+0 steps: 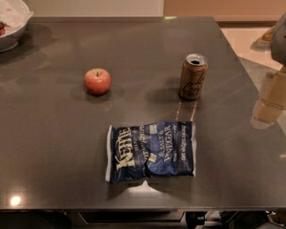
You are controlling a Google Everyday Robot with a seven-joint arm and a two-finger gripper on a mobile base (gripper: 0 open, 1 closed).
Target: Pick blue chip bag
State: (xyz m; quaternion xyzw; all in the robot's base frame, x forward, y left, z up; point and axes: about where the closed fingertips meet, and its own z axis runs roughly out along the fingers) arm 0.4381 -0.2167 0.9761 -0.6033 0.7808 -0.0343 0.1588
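The blue chip bag (151, 150) lies flat on the dark grey table (47, 142), near the front edge and a little right of the middle. It is navy with white "Kettle" lettering and white end seams. My gripper (270, 101) hangs at the right edge of the view, over the table's right side. It is well to the right of the bag, above it and apart from it. The grey arm (285, 32) rises above the gripper.
A brown drink can (193, 76) stands upright just behind the bag's right end. A red apple (97, 81) sits behind the bag to the left. A white bowl (7, 20) with some food stands at the far left corner.
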